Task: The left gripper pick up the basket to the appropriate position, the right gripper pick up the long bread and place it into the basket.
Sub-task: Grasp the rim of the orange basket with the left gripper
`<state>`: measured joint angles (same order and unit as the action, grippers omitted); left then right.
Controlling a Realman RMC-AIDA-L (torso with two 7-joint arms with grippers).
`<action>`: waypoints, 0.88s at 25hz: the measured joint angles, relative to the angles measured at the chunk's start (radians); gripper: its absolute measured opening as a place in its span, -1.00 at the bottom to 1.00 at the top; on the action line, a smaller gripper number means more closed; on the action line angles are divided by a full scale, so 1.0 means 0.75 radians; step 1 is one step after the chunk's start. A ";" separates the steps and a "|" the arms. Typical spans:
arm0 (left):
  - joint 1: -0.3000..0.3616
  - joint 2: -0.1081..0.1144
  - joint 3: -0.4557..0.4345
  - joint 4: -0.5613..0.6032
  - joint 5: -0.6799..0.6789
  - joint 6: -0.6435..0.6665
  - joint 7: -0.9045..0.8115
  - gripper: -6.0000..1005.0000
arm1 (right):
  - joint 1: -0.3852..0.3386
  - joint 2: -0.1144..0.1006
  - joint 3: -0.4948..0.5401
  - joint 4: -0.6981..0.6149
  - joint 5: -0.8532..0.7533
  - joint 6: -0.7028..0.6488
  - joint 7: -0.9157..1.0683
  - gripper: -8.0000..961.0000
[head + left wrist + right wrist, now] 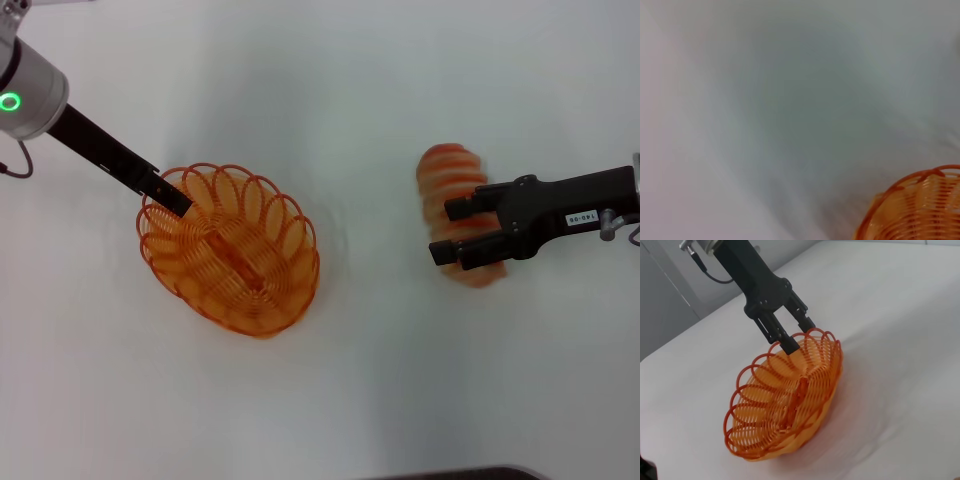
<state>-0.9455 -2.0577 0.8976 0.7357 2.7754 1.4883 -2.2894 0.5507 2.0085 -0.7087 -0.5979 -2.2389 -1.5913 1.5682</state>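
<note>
The orange wire basket [232, 252] sits left of centre in the head view. It also shows in the right wrist view [785, 405] and at the corner of the left wrist view [920, 210]. My left gripper [170, 196] is open at the basket's far-left rim, one finger inside and one outside, seen clearly in the right wrist view [792, 337]. The basket looks tilted. The long bread [452, 172] is at the right. My right gripper [442, 230], with its white label, reaches in from the right. Its fingers are open across the bread's middle.
A white table [380, 90] lies under everything. A dark edge [460, 473] shows at the front. A grey wall panel [665, 300] stands beyond the table's far side in the right wrist view.
</note>
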 joint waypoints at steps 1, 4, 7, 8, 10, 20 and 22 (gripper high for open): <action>0.001 -0.001 0.004 -0.001 0.000 -0.005 -0.002 0.40 | 0.000 0.000 0.000 0.001 0.000 0.000 -0.001 0.86; 0.002 -0.002 0.010 -0.017 0.001 -0.023 -0.007 0.39 | -0.001 0.000 0.002 0.002 0.001 0.000 -0.003 0.86; 0.002 -0.003 0.026 -0.046 0.004 -0.059 -0.016 0.38 | -0.003 0.003 0.006 0.004 0.001 0.001 -0.007 0.86; 0.002 -0.003 0.033 -0.050 0.005 -0.069 -0.020 0.37 | -0.003 0.003 0.007 0.004 0.001 0.001 -0.007 0.86; 0.006 -0.006 0.044 -0.055 0.010 -0.089 -0.030 0.37 | -0.004 0.004 0.009 0.005 0.001 0.001 -0.008 0.86; 0.008 -0.011 0.038 -0.056 0.020 -0.101 -0.057 0.05 | -0.006 0.003 0.007 0.006 -0.003 0.021 -0.011 0.85; 0.007 -0.011 0.038 -0.055 0.020 -0.097 -0.061 -0.11 | -0.008 0.003 0.010 0.006 -0.002 0.021 -0.011 0.85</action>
<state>-0.9401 -2.0661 0.9262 0.6944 2.7903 1.4158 -2.3351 0.5447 2.0104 -0.7010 -0.5936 -2.2402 -1.5753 1.5601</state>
